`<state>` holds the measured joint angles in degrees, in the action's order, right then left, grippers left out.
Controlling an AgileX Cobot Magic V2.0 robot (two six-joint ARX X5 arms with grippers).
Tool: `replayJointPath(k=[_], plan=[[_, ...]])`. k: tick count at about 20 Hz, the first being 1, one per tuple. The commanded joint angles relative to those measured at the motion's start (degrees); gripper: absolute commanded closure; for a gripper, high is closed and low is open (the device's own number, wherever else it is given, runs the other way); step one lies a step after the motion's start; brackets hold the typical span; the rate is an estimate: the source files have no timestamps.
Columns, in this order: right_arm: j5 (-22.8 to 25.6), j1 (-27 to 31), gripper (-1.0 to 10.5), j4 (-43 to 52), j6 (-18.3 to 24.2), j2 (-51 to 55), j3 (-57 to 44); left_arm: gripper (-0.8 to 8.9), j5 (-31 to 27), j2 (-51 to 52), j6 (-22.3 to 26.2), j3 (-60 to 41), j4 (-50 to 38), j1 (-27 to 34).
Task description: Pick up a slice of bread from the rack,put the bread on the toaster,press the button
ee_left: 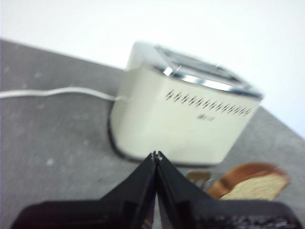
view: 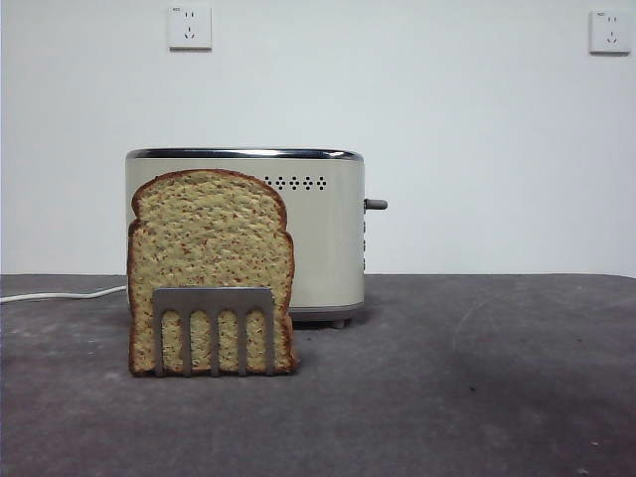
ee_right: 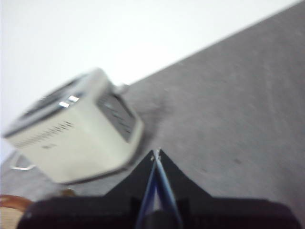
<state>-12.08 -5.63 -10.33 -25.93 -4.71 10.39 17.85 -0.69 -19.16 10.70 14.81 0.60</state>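
Note:
The tan seeded slice of bread (view: 210, 260) stands upright in the small metal rack (view: 214, 316), in front of the cream-white toaster (view: 318, 238). The toaster's grey lever (view: 376, 205) sticks out on its right side. Neither arm shows in the front view. My left gripper (ee_left: 156, 155) is shut and empty, high above the table, with the toaster (ee_left: 186, 119) beyond it and the bread (ee_left: 252, 183) beside its jaws. My right gripper (ee_right: 157, 153) is shut and empty, also raised, with the toaster (ee_right: 71, 138) off to one side.
A white power cord (view: 60, 295) runs from the toaster off to the left across the grey table (view: 467, 378). Two wall sockets (view: 190, 27) sit on the white wall behind.

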Motion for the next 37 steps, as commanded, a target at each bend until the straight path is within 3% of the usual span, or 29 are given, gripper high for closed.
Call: replayJointPath(k=[1, 8, 11, 16, 21, 24, 32, 33, 35, 36, 37], plan=[[-1.6, -0.1, 9.6, -0.3, 1.2, -3.3, 4.8, 8.22, 1.5, -1.3, -0.3, 3.8, 2.2, 0.1], [-6.3, -0.1, 9.6, -11.6, 11.7, -15.0, 19.8, 8.22, 9.1, -7.6, 3.0, 14.8, 8.2, 0.1], [-8.9, -0.1, 9.6, -18.4, 16.4, -20.4, 26.8, 8.22, 13.6, -11.7, 8.4, 20.2, 12.8, 0.1], [-15.8, -0.1, 9.6, -31.7, 27.1, -28.3, 39.0, 8.22, 21.9, -18.7, 22.2, 29.4, 24.9, 0.1], [-19.4, -0.2, 9.6, -41.5, 34.1, -33.7, 48.0, 8.22, 24.7, -24.0, 31.2, 36.8, 34.4, 0.1], [-19.5, -0.2, 9.6, -44.5, 36.7, -35.3, 50.3, 8.22, 24.6, -25.5, 34.2, 39.3, 37.1, -0.3], [-19.4, -0.2, 9.6, -45.6, 37.5, -35.9, 50.5, 8.02, 23.8, -26.6, 36.0, 40.8, 37.9, -1.1], [-19.5, -0.2, 9.6, -45.6, 37.5, -35.9, 50.5, 7.15, 22.8, -26.6, 36.0, 40.8, 37.7, -1.3], [-19.5, -0.2, 9.6, -45.6, 37.4, -35.9, 50.5, 3.78, 20.8, -26.6, 36.0, 40.8, 36.9, -2.4], [-19.5, -0.2, 9.6, -45.6, 37.4, -35.9, 50.5, 2.7, 20.6, -26.6, 36.0, 40.8, 36.5, -3.2], [-19.5, -0.2, 9.6, -45.6, 37.4, -35.9, 50.5, 2.6, 20.2, -26.8, 36.1, 40.8, 36.1, -4.2]])
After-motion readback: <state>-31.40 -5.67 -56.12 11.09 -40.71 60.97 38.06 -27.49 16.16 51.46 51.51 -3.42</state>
